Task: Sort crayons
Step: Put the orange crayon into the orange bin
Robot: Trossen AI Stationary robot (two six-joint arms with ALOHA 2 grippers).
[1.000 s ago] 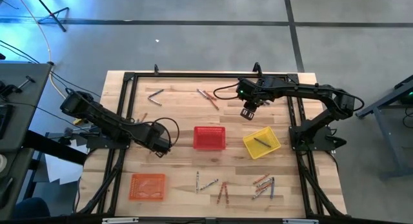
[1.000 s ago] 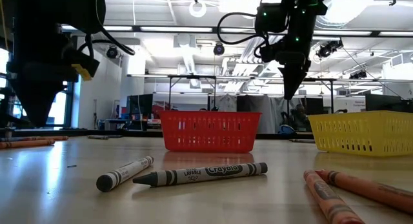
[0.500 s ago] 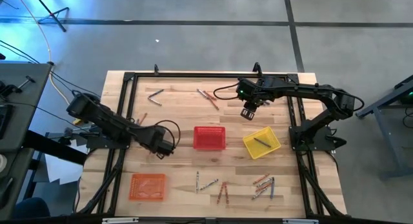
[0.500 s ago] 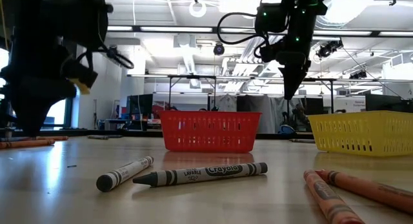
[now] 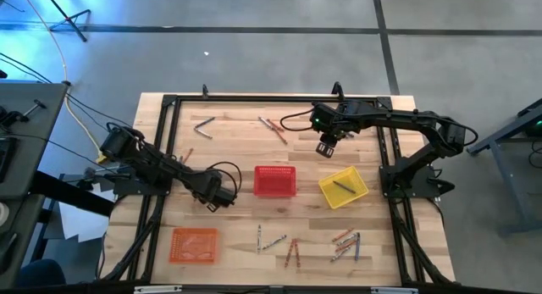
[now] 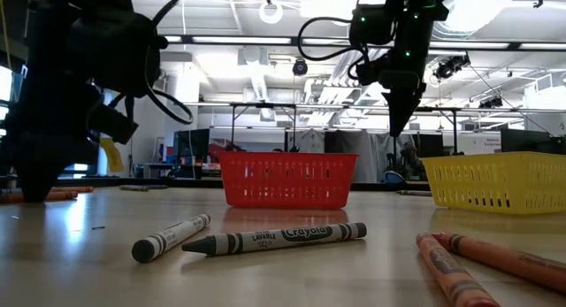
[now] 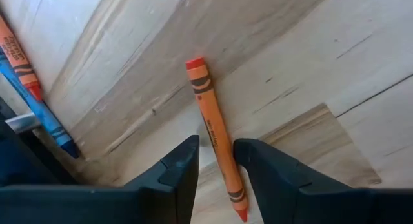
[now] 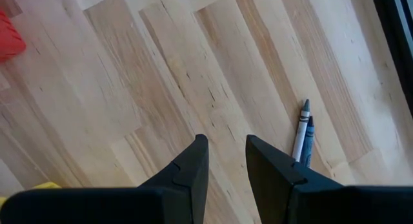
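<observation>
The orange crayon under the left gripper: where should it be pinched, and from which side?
Pinch the orange crayon around the middle of its wrapper, coming straight down from above. It lies flat on the table with nothing touching it, and the left gripper is open with one finger on each long side, so closing across the thin shaft looks simplest.
</observation>
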